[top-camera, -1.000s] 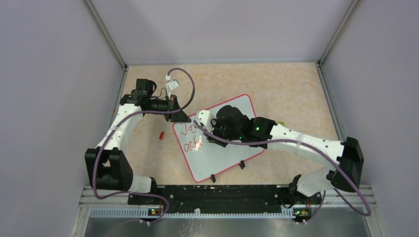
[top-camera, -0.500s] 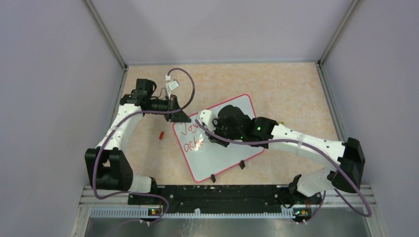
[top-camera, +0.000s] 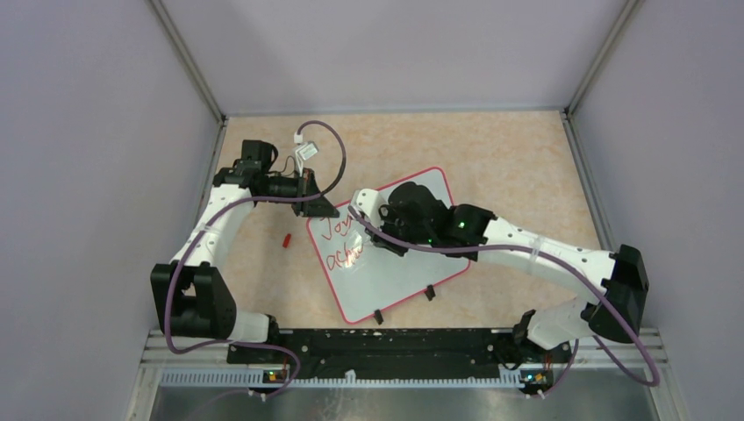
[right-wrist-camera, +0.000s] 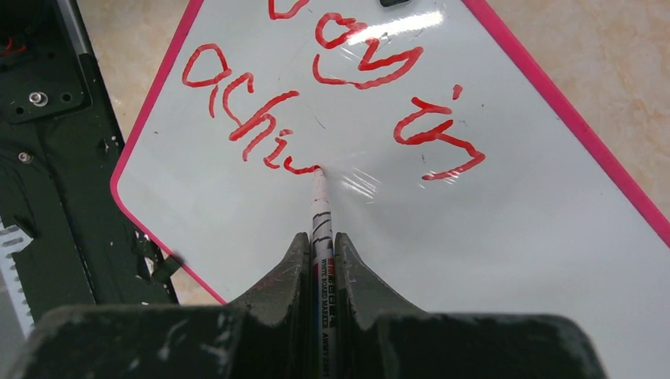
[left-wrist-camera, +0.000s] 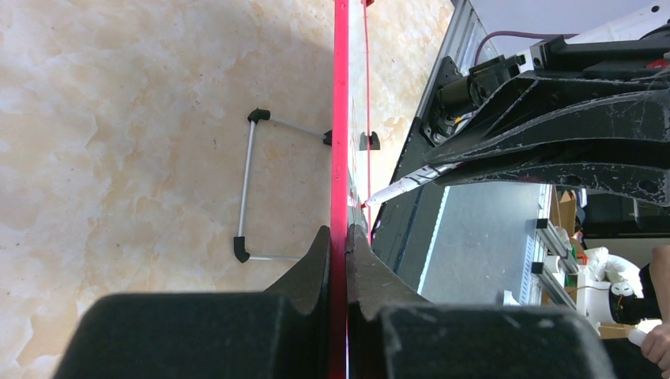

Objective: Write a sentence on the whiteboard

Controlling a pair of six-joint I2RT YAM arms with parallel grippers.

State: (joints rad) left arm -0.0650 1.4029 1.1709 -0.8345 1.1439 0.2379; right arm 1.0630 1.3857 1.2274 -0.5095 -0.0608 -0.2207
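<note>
Right now, at the left of the overhead view, a small red piece (top-camera: 286, 239), possibly a pen cap, lies alone on the mottled beige tabletop (top-camera: 509, 158), just left of the board. Beside it, your left gripper (top-camera: 317, 205) is pinched tight on the upper-left edge of the flat white rectangular whiteboard with the thin red-pink frame (top-camera: 395, 274). Its wrist view shows the frame sandwiched between the jaws, with a black-tipped wire leg (left-wrist-camera: 246, 189) resting on the table behind it. The board sits mid-frame, turned at an angle, its lower edge near the arm bases. Its surface is glossy, throws back the lamp glare, and is blank over the whole right half. The red handwritten sentence (right-wrist-camera: 332, 87) occupies the upper-left part: "Joy in" on the first line and roughly "achiv" begun below it, in loose, rounded strokes. Further right, your right gripper (right-wrist-camera: 320, 241) is clamped on the slim white marker with black print (right-wrist-camera: 319, 207), whose tip touches the board at the end of the last red stroke. I judge you are mid-word on the second line. The next move calls for carrying the tip on along that line toward the blank right side with light, even pressure, lifting between letters. Hold the left pinch firm, since a board on legs could skid or flex.
</note>
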